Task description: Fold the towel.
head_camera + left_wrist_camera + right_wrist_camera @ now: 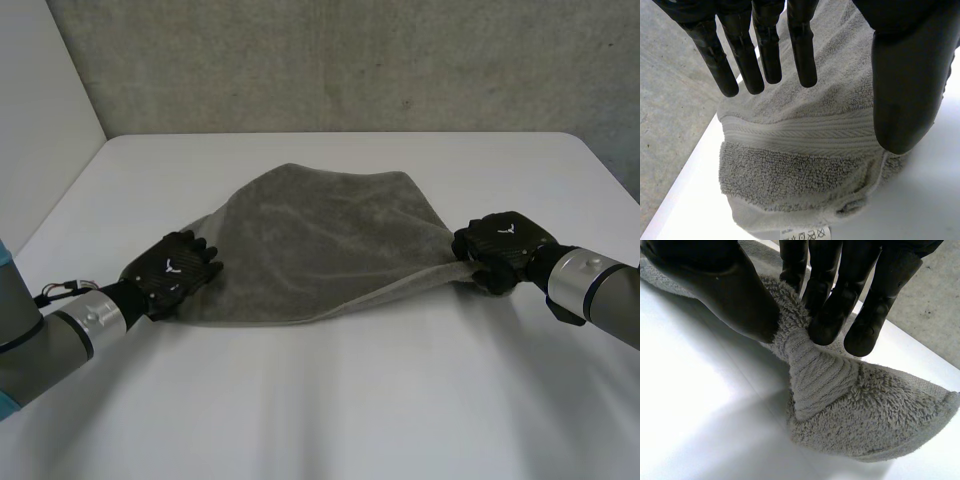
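A grey towel point(320, 240) lies doubled over on the white table point(330, 410), with its rounded fold toward the far side. My left hand point(172, 270) rests at the towel's left end. In the left wrist view its fingers point(767, 50) are straight and spread above a towel point(800, 170) corner, the thumb stands apart, and nothing is gripped. A care label point(805, 233) shows at that corner's hem. My right hand point(505, 245) is at the towel's right end. Its thumb point(735, 295) and fingers pinch a bunched corner of the towel point(855, 410) just above the tabletop.
A grey wall point(350, 60) rises behind the table's far edge. The table's left edge runs close beside the left hand, with a white wall beyond it. Bare white tabletop stretches in front of the towel toward me.
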